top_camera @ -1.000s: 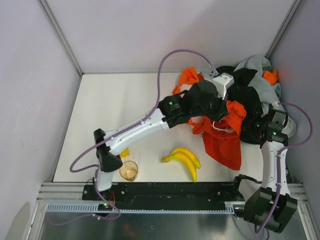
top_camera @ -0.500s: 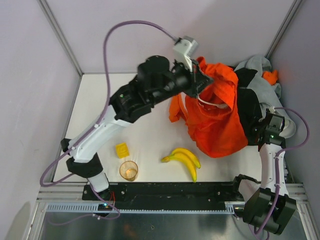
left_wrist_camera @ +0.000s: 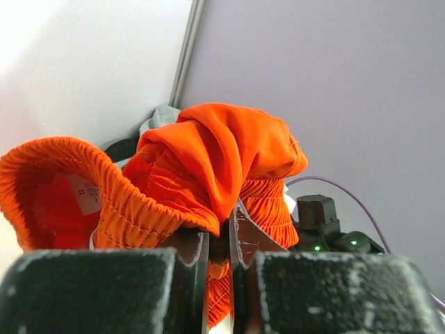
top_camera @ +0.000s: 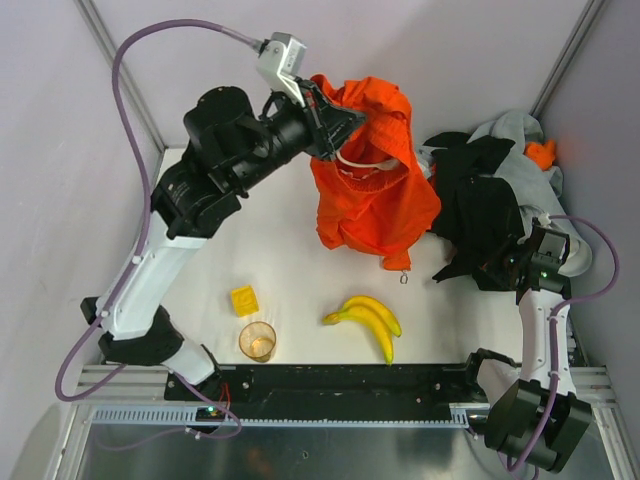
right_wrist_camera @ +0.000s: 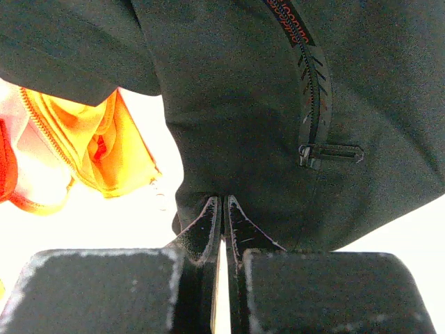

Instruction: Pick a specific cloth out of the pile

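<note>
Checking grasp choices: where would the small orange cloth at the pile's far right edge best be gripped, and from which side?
Probably its exposed bunched tip, from above: the small orange cloth pokes out beside the grey garment, its remainder hidden, with the frame post close behind.

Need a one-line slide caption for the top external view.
Left hand holds a large orange garment above the table; right hand grips a black garment at the near edge of the pile.
</note>
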You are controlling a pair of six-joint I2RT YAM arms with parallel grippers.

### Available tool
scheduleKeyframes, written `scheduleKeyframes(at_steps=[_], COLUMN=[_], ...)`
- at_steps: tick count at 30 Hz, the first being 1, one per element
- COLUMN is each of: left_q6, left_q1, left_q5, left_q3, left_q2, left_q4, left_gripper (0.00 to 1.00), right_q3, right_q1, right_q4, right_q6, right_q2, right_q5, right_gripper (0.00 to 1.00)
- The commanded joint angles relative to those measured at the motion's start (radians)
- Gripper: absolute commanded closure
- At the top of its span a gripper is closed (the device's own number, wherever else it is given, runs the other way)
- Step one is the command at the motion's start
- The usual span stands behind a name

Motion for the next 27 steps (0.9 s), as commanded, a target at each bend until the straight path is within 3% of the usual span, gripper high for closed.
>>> scheduleKeyframes(at_steps=[1, 8, 20, 27], left_q6=[-0.019, -0.036, -0.038, -0.068], left_q1=[0.06, 0.173, 0.383, 0.604], left_q5=[0.026, 0.053, 0.12, 0.215], left_q3=[-0.032, -0.12, -0.259, -0.339], left_q2=[-0.084, -0.151, -0.201, -0.223], left_q4=[0.079, 0.08, 0.08, 0.08], left_gripper=[0.99, 0.99, 0.99, 0.99], right_q3=[0.003, 0.003, -0.005, -0.005], right_q1=[0.008, 0.026, 0.07, 0.079], right_q4=[0.007, 0.01, 0.024, 0.03], right_q6=[-0.015, -0.012, -0.02, -0.023], right_q2=[-0.026, -0.027, -0.05, -0.067], right_q5=[0.003, 0.001, 0.018, 0.021], right_gripper=[1.0, 0.96, 0.79, 0.4])
